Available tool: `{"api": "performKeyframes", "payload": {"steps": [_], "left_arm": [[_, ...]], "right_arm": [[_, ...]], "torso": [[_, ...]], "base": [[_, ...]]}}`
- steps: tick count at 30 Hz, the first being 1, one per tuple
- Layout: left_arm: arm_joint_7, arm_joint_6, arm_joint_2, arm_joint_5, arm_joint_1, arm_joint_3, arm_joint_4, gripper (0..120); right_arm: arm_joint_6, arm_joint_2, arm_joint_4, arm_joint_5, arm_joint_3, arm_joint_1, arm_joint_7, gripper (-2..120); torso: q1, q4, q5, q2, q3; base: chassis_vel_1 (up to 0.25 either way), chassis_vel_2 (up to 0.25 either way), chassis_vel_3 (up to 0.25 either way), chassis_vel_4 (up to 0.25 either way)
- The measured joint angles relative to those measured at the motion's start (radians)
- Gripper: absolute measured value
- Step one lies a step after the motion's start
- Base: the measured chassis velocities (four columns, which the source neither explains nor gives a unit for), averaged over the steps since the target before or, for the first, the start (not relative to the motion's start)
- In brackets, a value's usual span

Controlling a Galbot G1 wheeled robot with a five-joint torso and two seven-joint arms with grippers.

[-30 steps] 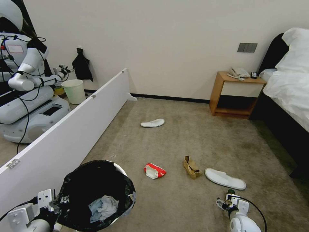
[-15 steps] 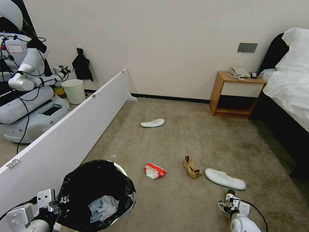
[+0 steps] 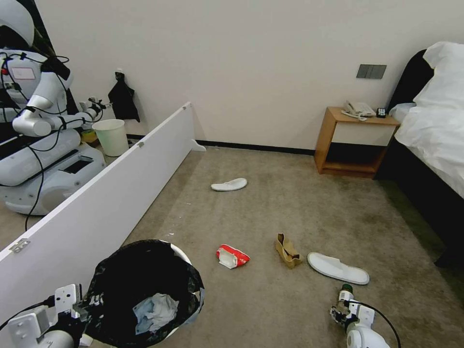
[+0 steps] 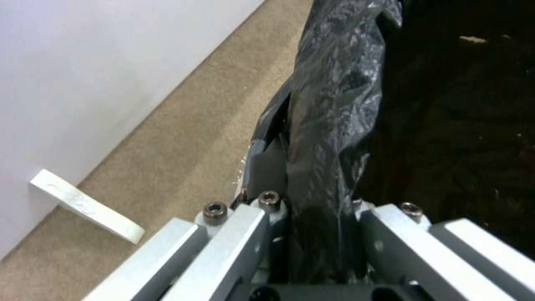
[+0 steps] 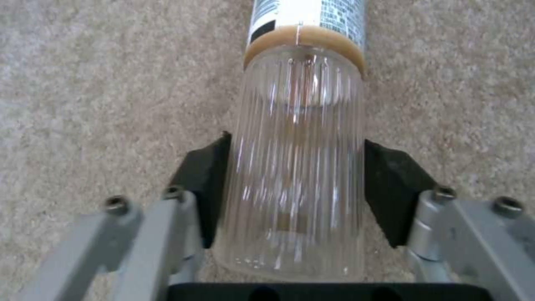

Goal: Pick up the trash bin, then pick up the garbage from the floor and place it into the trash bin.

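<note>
Slippage threatens: right gripper (image 5: 298, 184) pinches the smooth ribbed clear bottle (image 5: 298, 167) while left gripper (image 4: 315, 225) clamps only the trash bin (image 3: 145, 290) rim liner.

White divider board (image 3: 111, 193), wooden nightstand (image 3: 355, 142) with telephone (image 3: 358, 109), bed (image 3: 435, 125), unlined bucket (image 3: 111, 137).

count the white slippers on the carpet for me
2. One slipper lies far out on the carpet, toward the back wall. The other slipper lies nearer, right of the brown paper bag. None seems hidden.
</note>
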Motion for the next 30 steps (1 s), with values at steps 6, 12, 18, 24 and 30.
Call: {"api": "performKeyframes", "payload": {"steps": [6,12,18,24,30], "left_arm": [[0.002,-0.001,0.0,-0.002,0.001,-0.001,0.0,3],[0.003,-0.002,0.002,-0.002,-0.001,0.0,0.0,3],[0.0,-0.002,0.009,-0.003,-0.01,0.003,0.0,3],[-0.004,-0.001,0.008,-0.003,-0.015,0.012,0.001,3],[-0.019,0.01,0.007,-0.011,-0.012,0.028,0.001,3]], "right_arm": [[-0.001,-0.002,0.0,-0.012,0.005,0.0,0.0,36],[0.0,-0.01,0.019,-0.015,0.009,-0.015,0.002,35],[0.036,-0.031,0.135,-0.013,0.009,-0.065,0.002,35],[0.157,-0.075,0.34,-0.019,-0.027,-0.158,-0.037,35],[0.265,-0.137,0.575,0.093,-0.129,-0.213,-0.096,35]], "torso": [[0.0,0.0002,0.0,0.0,0.0],[0.0,0.0,0.0002,0.0,0.0],[0.0,0.0,0.0002,0.0,0.0],[0.0,-0.0003,0.0004,0.0,0.0],[0.0,0.0,-0.0001,0.0,0.0]], "base": [[0.0,0.0,0.0,0.0],[0.0,0.0,0.0,0.0],[0.0,0.0,0.0,0.0],[0.0,0.0,0.0,0.0],[0.0,0.0,0.0,0.0]]}}
